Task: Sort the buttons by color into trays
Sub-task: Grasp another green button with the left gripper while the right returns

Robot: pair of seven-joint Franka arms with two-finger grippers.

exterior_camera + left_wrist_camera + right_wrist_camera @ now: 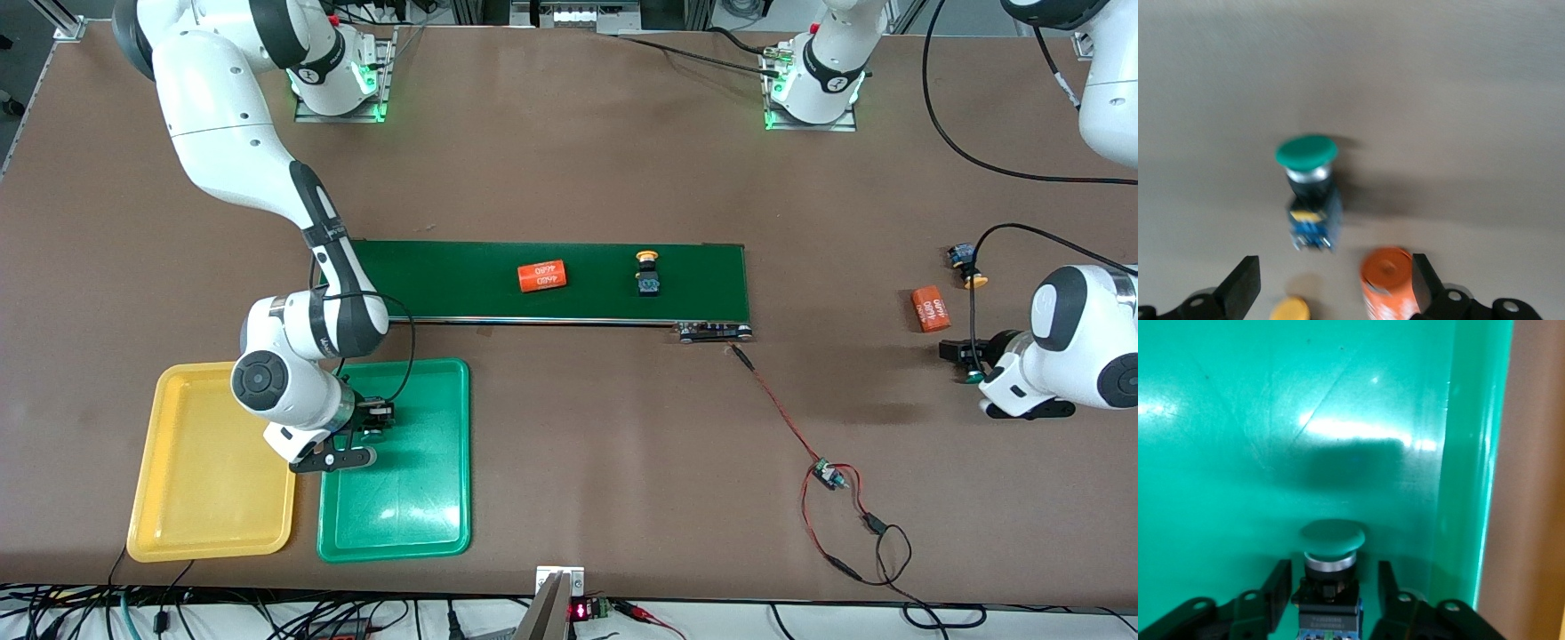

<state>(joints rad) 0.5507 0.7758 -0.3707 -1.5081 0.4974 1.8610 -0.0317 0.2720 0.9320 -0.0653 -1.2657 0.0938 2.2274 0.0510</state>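
My right gripper (pixel 377 423) is low in the green tray (pixel 427 516). It is open, its fingers on either side of a green button (pixel 1331 543) with a small gap on each side. The button rests on the green tray floor (pixel 1271 420). The yellow tray (pixel 204 524) beside it holds nothing. My left gripper (pixel 958 354) is open wide over the table (pixel 1333 267). A second green button (pixel 1308 183) lies on the table under it (pixel 974 376). One yellow button (pixel 647 271) lies on the conveyor belt, another (pixel 967 267) on the table near my left gripper.
The dark-green conveyor belt (pixel 444 280) also carries an orange cylinder (pixel 542 276). A second orange cylinder (pixel 931 308) lies on the table by my left gripper and shows beside a fingertip (pixel 1388 280). Red and black wires (pixel 827 476) lie on the table.
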